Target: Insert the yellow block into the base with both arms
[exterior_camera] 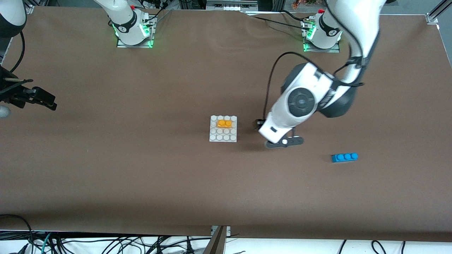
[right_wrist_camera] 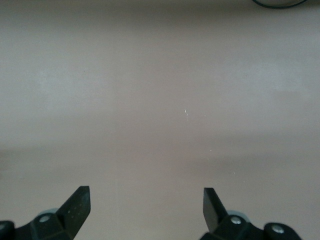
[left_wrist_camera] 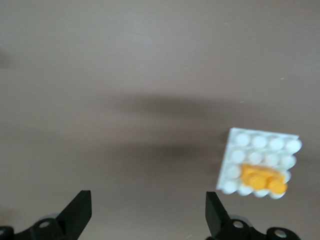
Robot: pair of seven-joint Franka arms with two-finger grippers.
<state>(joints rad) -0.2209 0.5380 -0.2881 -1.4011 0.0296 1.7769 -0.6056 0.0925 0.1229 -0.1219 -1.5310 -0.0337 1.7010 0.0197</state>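
While the front view looks down on the brown table, the yellow block sits pressed onto the white base, in the stud row second from the robots' end, with the plate lying near the middle of the table. The left gripper hangs over bare table just beside the base, toward the left arm's end, and a blue three-stud brick lies nearer that end still. The right gripper waits out at the right arm's end of the table. Over to the left wrist view: fingers spread wide, nothing between them, the base and yellow block off to one side. Right wrist view now: fingers wide apart, empty, only table below.
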